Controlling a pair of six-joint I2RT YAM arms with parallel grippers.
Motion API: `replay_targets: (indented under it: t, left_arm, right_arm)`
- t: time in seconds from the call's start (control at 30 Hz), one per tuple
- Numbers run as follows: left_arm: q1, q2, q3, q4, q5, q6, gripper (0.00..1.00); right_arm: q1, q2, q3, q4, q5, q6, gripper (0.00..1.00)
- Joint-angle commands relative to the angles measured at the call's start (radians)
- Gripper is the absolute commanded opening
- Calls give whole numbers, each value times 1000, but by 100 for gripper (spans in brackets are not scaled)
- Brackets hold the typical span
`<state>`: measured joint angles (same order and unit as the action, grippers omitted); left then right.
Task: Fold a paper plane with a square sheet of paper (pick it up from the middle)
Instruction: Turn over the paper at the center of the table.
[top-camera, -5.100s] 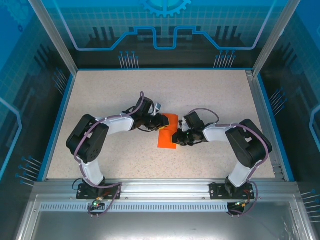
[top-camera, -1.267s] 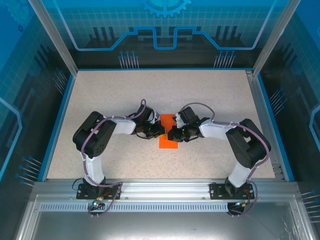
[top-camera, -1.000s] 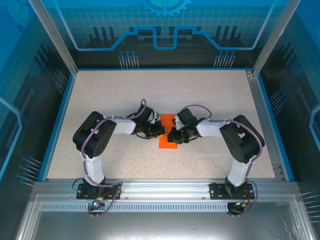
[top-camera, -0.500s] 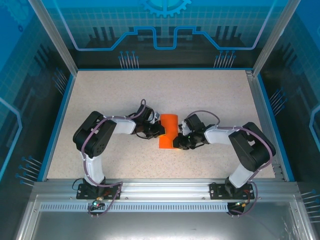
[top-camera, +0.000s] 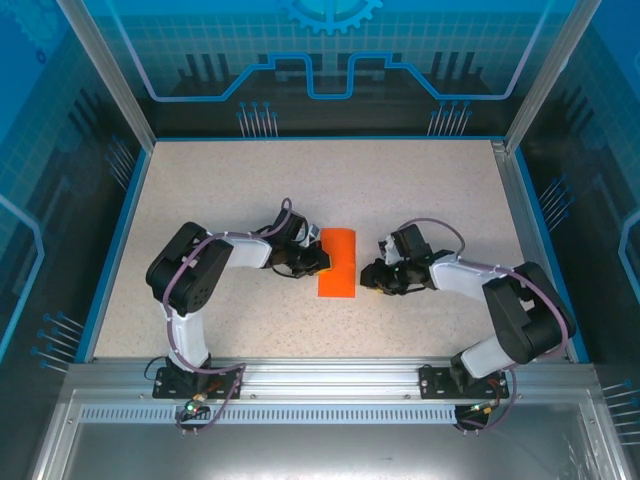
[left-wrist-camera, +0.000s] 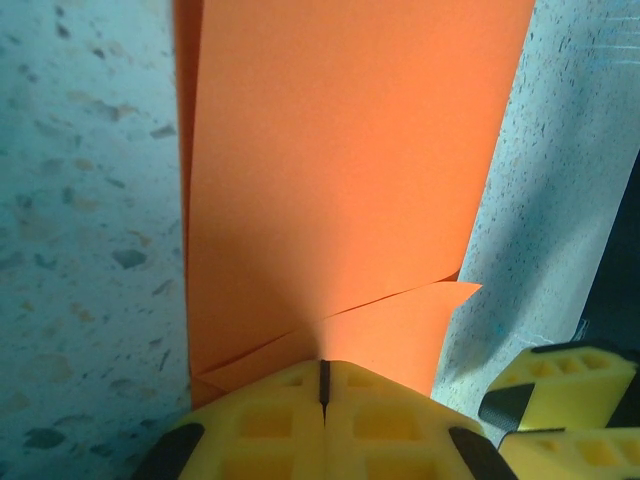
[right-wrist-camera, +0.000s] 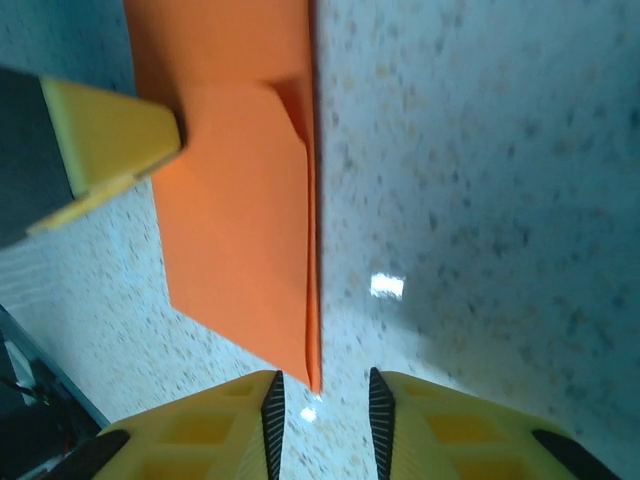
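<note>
Rightward went my right end effector (top-camera: 372, 277), fingers slightly apart, off the folded square sheet of paper (top-camera: 339, 265) at mid-frame. My left end effector (top-camera: 319, 262), fingers together, pins its left edge. We're between folds, I think, and the next needs a careful pinch.

Paper (top-camera: 338, 262) looks matt; table (top-camera: 250, 190) speckled, perhaps laminate.

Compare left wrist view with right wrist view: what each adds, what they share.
Left wrist: the left claw's fingers shut, tips on the folded orange paper, and a jutting flap corner. Right wrist: the right claw's jaws slightly apart beside the paper's corner, and a glare spot. Shared: the paper flat on the speckled table, yellow fingers of both claws.
</note>
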<state>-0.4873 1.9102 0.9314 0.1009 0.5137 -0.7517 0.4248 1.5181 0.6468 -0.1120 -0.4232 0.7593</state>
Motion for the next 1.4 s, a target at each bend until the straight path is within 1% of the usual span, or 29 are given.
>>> replay_targets:
  t: [0.0,0.17,0.27,0.57,0.83,1.07,1.27,1.37]
  left_arm:
    - [11,-17,7,-44,-9,33,0]
    - [12,-28,4,-44,-4,34,1]
    - [11,-29,7,-46,0,32,2]
    - [11,-27,12,-46,3,32,2]
    - [11,-41,4,-47,0,31,2]
    - [11,-51,7,-59,-13,35,2]
    - [12,-52,7,-48,-8,28,3]
    - [13,-51,14,-48,-6,25,3]
  right_arm:
    - [-11,75,62,85,-43,59,32]
    - [-9,163,116,127,-65,76,33]
    - [-9,184,134,104,-40,72,33]
    - [-2,233,148,102,-52,79,32]
    - [4,235,148,143,-86,106,32]
    - [-1,212,146,135,-61,103,33]
    - [-3,219,134,193,-113,92,32]
    - [-2,228,141,193,-129,61,32]
